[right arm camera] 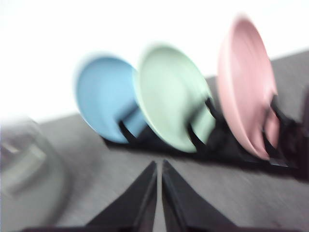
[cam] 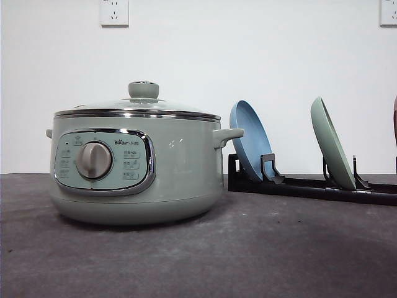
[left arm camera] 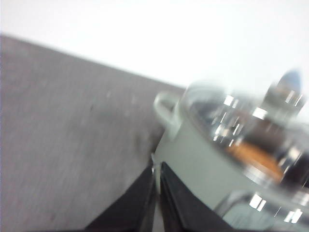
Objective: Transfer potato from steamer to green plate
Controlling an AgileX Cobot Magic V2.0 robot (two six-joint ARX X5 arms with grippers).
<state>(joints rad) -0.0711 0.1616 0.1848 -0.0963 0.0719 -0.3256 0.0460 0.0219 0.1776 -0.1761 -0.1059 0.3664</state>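
Grey table (cam: 260, 248): potato (left arm camera: 256, 157) under lid, beyond jaws.

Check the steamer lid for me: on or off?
On. The glass lid sits flat on the steamer rim, its knob upright. In the left wrist view an orange-brown shape, likely the potato, shows blurred through the glass.

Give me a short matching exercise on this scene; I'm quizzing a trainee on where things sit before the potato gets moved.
Things:
1. glass lid
2. green plate
3. blue plate
4. potato

States:
a. on edge in the rack, in the slot nearest the steamer
b. closed on top of the steamer
c. inside the steamer, seen through the glass
d. on edge in the rack, a slot farther from the steamer

Pairs: 1-b, 2-d, 3-a, 4-c
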